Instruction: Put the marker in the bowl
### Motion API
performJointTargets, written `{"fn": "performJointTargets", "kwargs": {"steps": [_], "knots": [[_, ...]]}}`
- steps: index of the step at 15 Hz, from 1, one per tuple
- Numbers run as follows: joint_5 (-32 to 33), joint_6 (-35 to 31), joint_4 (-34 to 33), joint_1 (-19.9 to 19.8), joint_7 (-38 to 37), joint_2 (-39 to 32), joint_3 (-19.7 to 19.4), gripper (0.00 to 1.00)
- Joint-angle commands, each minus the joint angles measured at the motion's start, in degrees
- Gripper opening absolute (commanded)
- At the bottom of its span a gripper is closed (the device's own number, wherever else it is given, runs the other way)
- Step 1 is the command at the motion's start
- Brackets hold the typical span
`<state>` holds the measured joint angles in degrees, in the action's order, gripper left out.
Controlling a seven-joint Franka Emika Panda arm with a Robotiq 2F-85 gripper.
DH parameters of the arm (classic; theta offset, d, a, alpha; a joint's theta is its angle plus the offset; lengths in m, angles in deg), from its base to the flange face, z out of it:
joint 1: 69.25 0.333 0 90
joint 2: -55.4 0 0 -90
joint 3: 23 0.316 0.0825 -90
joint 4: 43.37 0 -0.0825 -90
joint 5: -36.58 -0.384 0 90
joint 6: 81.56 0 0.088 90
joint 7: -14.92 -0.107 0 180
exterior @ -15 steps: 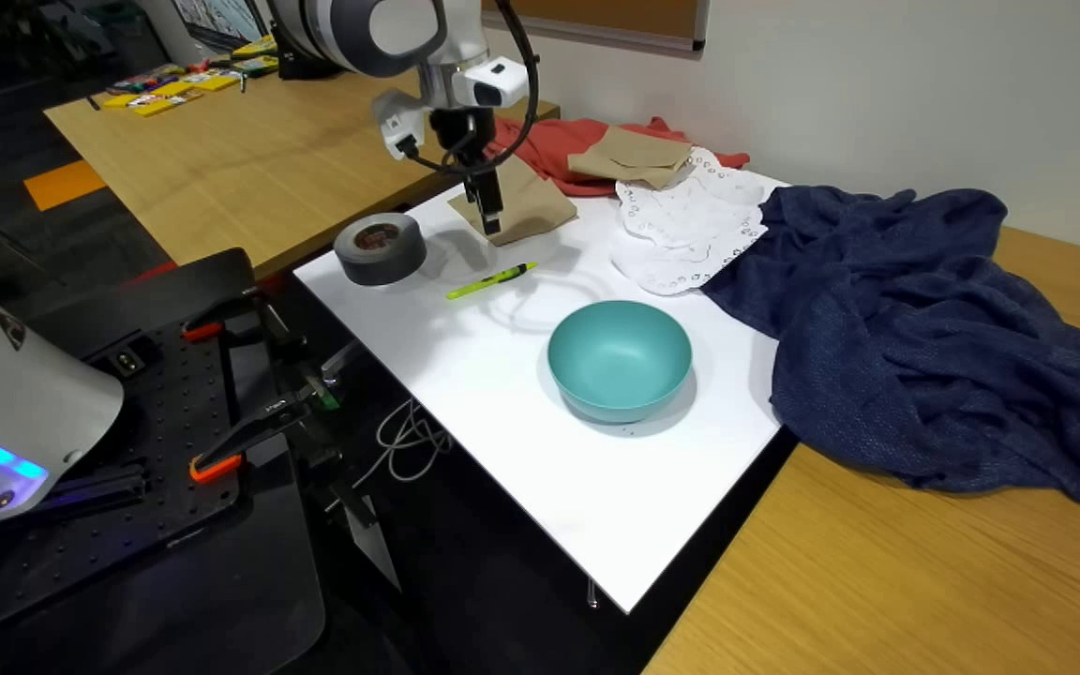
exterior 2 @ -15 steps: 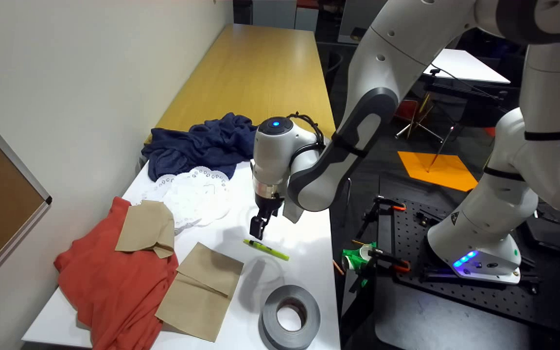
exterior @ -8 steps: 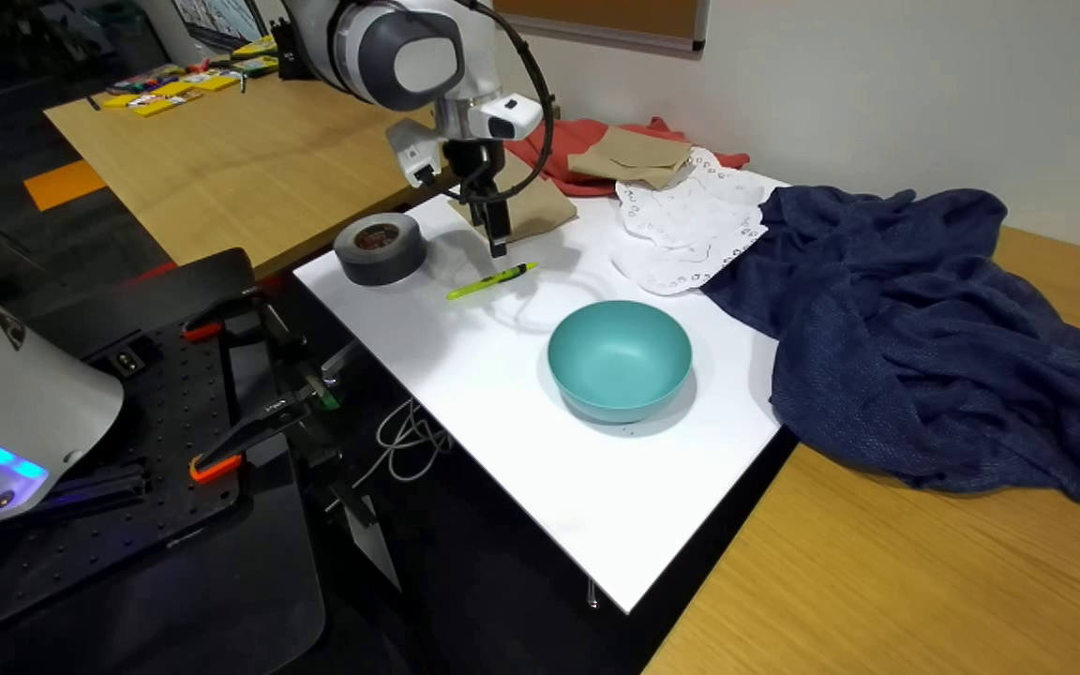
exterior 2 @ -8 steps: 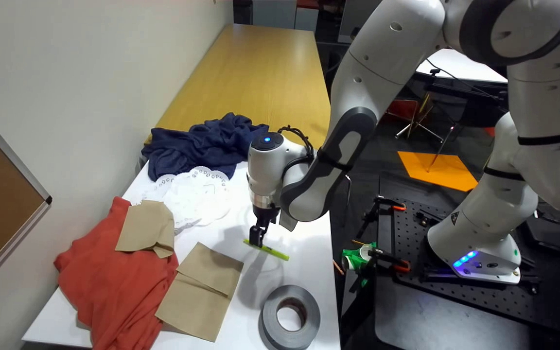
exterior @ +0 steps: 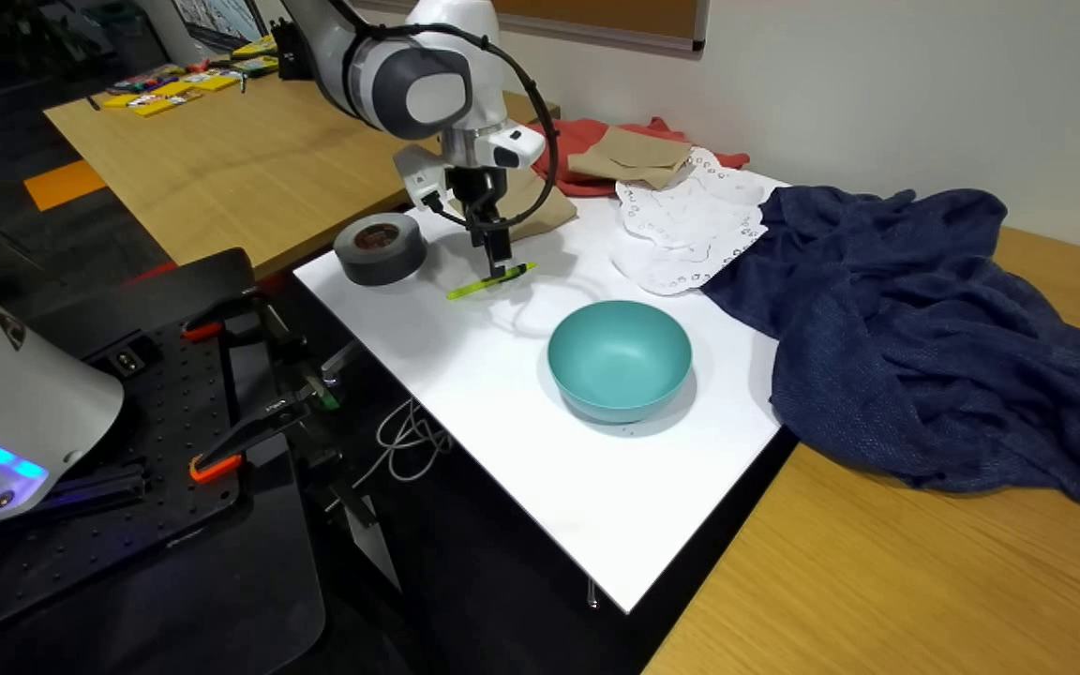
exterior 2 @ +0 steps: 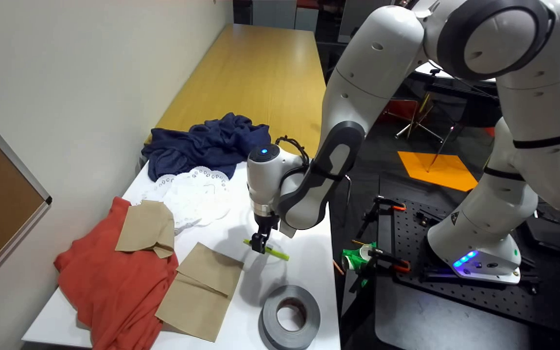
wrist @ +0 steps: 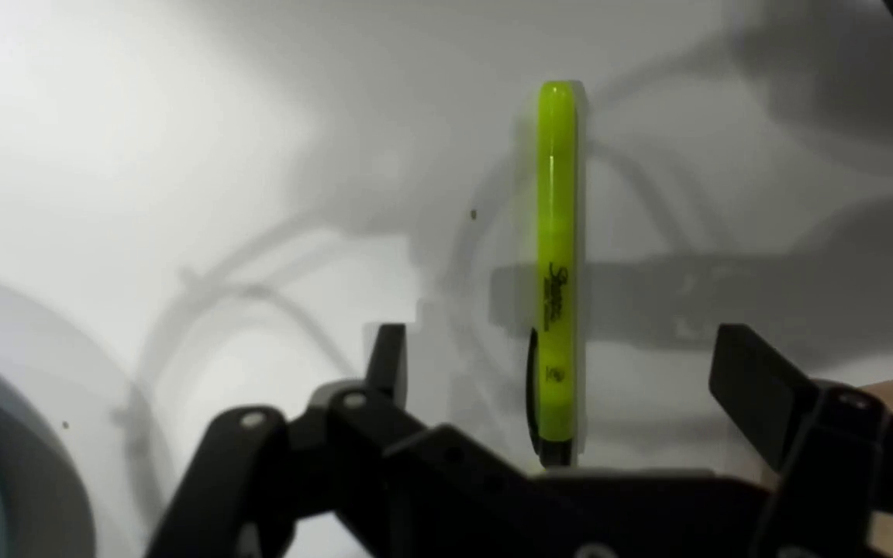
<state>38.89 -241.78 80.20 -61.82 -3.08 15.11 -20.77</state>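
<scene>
Wrist view: the jaws stand wide apart, with the marker point(wrist: 556, 232) between them and a gap visible on both sides, so nothing is held. The marker lies flat on the table point(exterior: 521, 403); the approach seems to me almost finished, though how low the jaws reach, I cannot tell exactly. A little farther, in an exterior view, the bowl point(exterior: 620, 361) stands upright, near the marker but apart from it, and the marker is not inside. What is left, in my judgement: closing, lifting, carrying over, and releasing there.
</scene>
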Motion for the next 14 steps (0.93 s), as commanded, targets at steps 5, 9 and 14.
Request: {"fn": "performJointTargets", "kwargs": {"steps": [5,9,14], "knots": [[-2.8,0.7,-3.7,0.9,2.3,-4.2,-0.8,1.0],[-2.5,0.6,-4.7,1.9,1.9,-5.6,-1.9,0.72],[-2.6,0.8,-5.4,2.3,1.9,-6.3,-2.4,0.34]]}}
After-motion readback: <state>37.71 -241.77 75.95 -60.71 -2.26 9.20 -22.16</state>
